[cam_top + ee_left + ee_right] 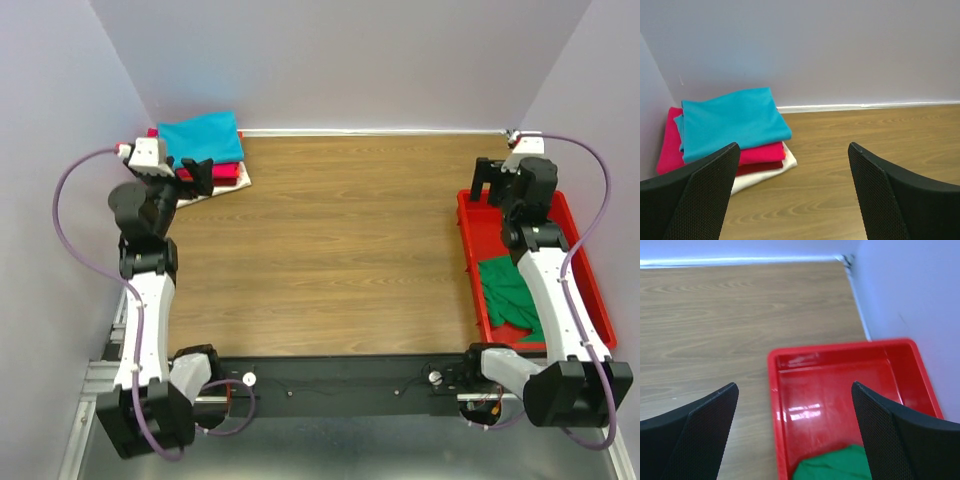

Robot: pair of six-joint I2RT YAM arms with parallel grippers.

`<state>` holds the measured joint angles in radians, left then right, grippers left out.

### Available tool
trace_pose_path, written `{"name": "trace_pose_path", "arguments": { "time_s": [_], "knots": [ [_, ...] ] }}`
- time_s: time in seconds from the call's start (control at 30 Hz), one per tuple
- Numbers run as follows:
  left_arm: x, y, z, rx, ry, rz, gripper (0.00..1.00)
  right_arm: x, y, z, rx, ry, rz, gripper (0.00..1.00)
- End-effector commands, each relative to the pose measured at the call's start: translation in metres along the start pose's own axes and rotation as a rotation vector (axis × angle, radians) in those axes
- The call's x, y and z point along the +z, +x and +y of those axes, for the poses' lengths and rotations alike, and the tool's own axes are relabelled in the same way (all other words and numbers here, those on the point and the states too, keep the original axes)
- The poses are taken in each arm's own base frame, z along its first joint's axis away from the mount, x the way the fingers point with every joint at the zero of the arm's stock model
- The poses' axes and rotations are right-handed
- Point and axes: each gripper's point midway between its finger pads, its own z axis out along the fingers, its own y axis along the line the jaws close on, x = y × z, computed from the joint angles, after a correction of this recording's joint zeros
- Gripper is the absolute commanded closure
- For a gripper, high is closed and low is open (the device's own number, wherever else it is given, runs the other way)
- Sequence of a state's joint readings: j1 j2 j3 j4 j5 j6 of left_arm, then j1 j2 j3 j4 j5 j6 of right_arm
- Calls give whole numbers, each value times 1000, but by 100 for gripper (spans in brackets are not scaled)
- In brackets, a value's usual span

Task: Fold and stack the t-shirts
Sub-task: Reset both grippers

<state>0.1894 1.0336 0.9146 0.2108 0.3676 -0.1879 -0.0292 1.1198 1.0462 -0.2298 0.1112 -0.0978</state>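
Note:
A stack of folded t-shirts lies in the far left corner: a teal shirt point(203, 137) on top, magenta point(222, 172) under it, cream point(215, 191) at the bottom. In the left wrist view the teal shirt point(730, 121) tops magenta point(760, 152), dark red and cream point(765, 172) layers. My left gripper point(197, 177) is open and empty just right of the stack, above the table point(793, 150). A crumpled green t-shirt point(508, 292) lies in the red tray point(467, 240); it also shows in the right wrist view point(835, 465). My right gripper point(490, 179) is open and empty over the tray's far end point(794, 390).
The red tray point(775, 405) stands along the right wall. Purple walls close in the table on the left, back and right. Bare wooden tabletop point(340, 240) lies between the stack and the tray. The arm bases stand at the near edge.

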Motion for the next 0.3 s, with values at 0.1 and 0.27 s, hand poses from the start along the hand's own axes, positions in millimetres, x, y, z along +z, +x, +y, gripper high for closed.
{"name": "trace_pose_path", "arguments": {
  "time_s": [0.1,0.27],
  "knots": [
    [-40,-25,-45,25,145,-185,3,-40,9,-47,102,269,-55,0],
    [-42,9,-70,25,228,-102,3,-52,10,-48,107,272,-80,0]
  ]
}}
